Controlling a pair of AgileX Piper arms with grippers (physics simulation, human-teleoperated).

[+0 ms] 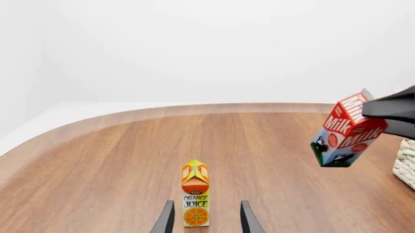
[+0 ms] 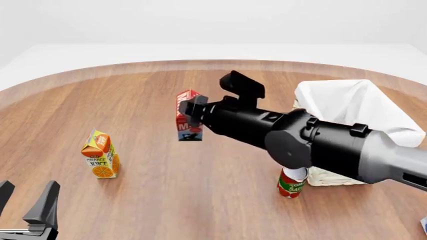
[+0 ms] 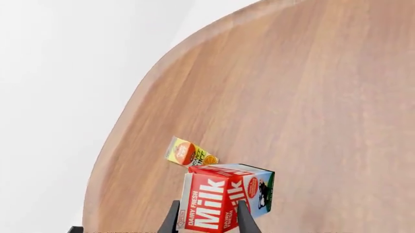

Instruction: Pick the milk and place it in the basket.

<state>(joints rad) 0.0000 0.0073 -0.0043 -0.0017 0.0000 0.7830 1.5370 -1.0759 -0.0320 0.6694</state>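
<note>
The milk [image 2: 188,118] carton, red on top with a white and blue-green base, hangs tilted above the wooden table, held at its red top by my right gripper [image 2: 193,107]. The right wrist view shows the milk [image 3: 224,199] clamped between the two fingers [image 3: 244,218]. From the left wrist view the milk [image 1: 345,134] floats in mid-air, with the right gripper [image 1: 382,114] on its top. The basket [image 2: 353,112], white wicker with cloth lining, stands to the right, partly behind the right arm. My left gripper [image 2: 27,200] stays open low at the front left, holding nothing.
An orange juice carton [image 2: 101,155] stands upright at the left, just ahead of the left gripper's fingers [image 1: 166,219]. A red tomato sauce can [image 2: 291,182] stands in front of the basket. The basket's corner [image 1: 406,162] shows in the left wrist view.
</note>
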